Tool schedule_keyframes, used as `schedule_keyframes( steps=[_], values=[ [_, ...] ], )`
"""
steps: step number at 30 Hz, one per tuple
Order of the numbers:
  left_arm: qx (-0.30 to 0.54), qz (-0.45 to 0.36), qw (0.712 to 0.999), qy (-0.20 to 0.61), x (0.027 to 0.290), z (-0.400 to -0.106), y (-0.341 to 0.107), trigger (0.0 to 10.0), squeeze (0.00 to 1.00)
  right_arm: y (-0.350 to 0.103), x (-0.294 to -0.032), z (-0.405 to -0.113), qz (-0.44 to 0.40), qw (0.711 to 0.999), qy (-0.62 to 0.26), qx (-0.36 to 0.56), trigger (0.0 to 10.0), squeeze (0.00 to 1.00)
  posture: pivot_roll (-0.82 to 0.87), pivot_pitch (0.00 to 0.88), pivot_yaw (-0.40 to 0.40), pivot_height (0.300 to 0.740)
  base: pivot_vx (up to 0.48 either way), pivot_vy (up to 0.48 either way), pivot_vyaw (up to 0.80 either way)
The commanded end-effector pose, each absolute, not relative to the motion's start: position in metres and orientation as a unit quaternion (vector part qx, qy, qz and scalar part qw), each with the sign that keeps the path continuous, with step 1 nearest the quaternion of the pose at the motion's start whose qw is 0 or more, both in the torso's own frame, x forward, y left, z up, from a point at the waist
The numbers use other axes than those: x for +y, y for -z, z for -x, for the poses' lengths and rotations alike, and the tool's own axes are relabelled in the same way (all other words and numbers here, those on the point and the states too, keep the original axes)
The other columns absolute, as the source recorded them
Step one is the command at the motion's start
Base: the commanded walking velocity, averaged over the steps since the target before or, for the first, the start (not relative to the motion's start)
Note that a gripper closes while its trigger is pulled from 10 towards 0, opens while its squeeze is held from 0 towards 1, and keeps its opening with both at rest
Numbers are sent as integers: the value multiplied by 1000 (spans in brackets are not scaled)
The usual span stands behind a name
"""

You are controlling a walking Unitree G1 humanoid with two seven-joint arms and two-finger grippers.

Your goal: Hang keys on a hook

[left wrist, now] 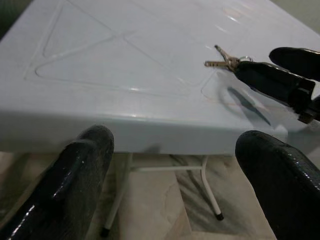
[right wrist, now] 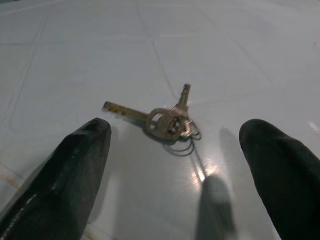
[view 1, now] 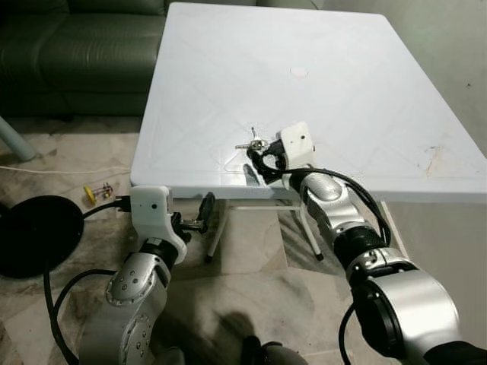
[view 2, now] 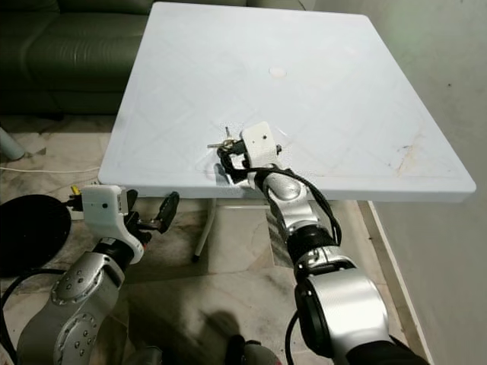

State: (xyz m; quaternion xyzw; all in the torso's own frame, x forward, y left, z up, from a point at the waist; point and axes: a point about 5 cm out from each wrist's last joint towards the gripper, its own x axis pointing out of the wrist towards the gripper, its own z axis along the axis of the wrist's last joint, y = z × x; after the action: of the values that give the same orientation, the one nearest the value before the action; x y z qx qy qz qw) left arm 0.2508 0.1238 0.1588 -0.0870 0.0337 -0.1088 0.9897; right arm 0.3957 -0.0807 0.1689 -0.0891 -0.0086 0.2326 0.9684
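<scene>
A small bunch of keys (right wrist: 167, 120) on a ring lies flat on the white plastic table (view 1: 304, 46), near its front edge. My right gripper (view 1: 257, 157) hovers just in front of the keys (view 1: 253, 142), open, one black finger on each side of them. In the right wrist view its fingertips (right wrist: 80, 165) stand wide apart and short of the keys, touching nothing. My left gripper (view 1: 194, 217) is held in front of the table's front edge, open and empty. The left wrist view looks over the edge at the keys (left wrist: 225, 61).
A dark green sofa (view 1: 68, 46) stands behind the table on the left. A black round base (view 1: 34, 232) and a cable lie on the tiled floor at left. White table legs (view 1: 217, 228) run under the front edge. A small round mark (view 1: 298, 71) sits mid-table.
</scene>
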Motion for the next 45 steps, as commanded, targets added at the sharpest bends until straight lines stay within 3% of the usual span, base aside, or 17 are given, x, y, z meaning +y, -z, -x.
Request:
schedule_keyframes(
  steps=[1,17,18,19,20,21,22,23,45],
  values=[
    [37,87,990,107,124,-246,-160,10000,0,-170,-80,-397,88,969,-230,-6,10000,0,188,252,-100,740,0,0,0],
    [41,91,990,101,125,-237,-166,10000,0,-184,-67,-402,52,975,-214,-9,10000,0,217,283,-106,740,0,0,0],
    [41,91,990,102,125,-237,-166,10000,0,-185,-67,-402,49,976,-213,-8,7294,0,217,283,-106,740,0,0,0],
    [40,90,990,104,124,-237,-168,10000,0,-187,-66,-403,43,977,-210,-8,2863,0,221,286,-104,740,0,0,0],
    [40,90,990,104,124,-237,-168,10000,0,-187,-66,-403,43,977,-210,-8,2863,0,221,286,-104,740,0,0,0],
    [39,89,990,106,124,-237,-170,10000,0,-188,-66,-403,40,978,-207,-8,941,0,223,286,-103,740,0,0,0],
    [39,88,990,107,124,-237,-170,10000,0,-188,-66,-403,41,978,-206,-8,941,0,224,286,-102,740,0,0,0],
    [38,88,990,107,124,-237,-171,10000,0,-188,-66,-403,39,978,-204,-8,0,0,224,287,-101,740,0,0,0],
    [41,92,988,113,122,-239,-173,10000,0,-195,-69,-406,6,981,-193,-20,0,0,219,296,-94,740,0,0,0]
  ],
)
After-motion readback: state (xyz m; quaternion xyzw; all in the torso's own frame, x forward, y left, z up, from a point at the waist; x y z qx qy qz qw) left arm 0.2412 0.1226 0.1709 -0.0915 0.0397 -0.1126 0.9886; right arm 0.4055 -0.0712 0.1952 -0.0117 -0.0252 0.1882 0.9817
